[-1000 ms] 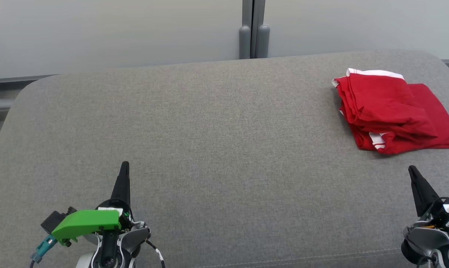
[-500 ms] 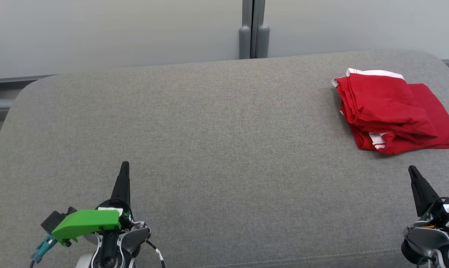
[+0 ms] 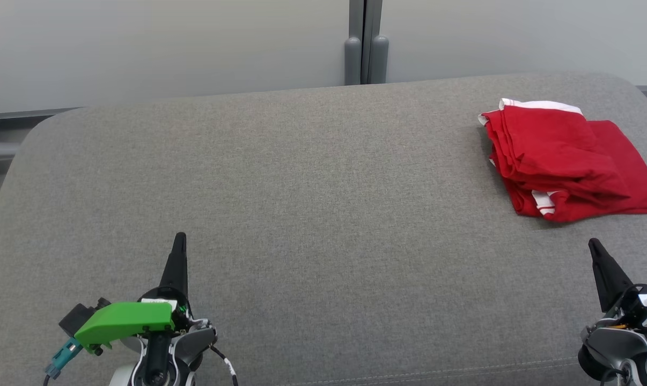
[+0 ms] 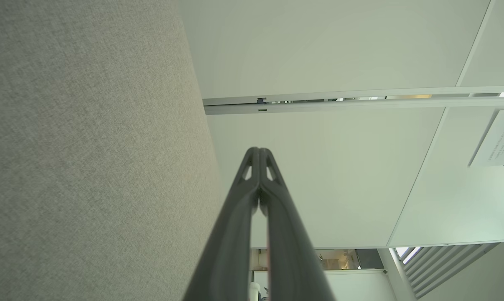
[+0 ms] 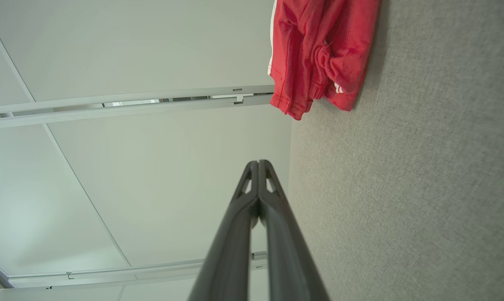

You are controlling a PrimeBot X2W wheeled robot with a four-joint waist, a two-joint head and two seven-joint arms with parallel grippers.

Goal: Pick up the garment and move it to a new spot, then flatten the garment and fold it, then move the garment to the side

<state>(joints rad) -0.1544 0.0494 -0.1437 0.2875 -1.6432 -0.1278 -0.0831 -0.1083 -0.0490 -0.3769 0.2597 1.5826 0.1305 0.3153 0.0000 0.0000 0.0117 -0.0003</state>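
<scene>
Grey fabric bench or cushion (image 3: 323, 187) takes up most of the head view, with plain pale wall panels (image 3: 168, 48) behind it. The red garment (image 3: 559, 161) with white trim sits at the far right of the cushion, near the back edge, stacked in a few rough layers. In the right wrist view it (image 5: 319, 54) lies up ahead of the fingers and well apart from them.

Both arms look parked. The left gripper (image 3: 179, 238) is low on the left and the right gripper (image 3: 593, 244) is low on the right. Each has its fingers pressed together with nothing between them, which the wrist views show clearly (left (image 4: 259, 150), right (image 5: 258, 163)). My guess is they're pulled back so the cushion is free. Since the cloth is already layered and off to one side, the fold-and-move-aside part seems done, though the fold isn't very neat.

As for writing, I can't see any logo on the garment, just the white stripes. A paper notice (image 4: 498, 138) hangs on the wall in the left wrist view, but its print is too small to read. The green housing (image 3: 125, 319) on the left wrist has no label I can spot.
</scene>
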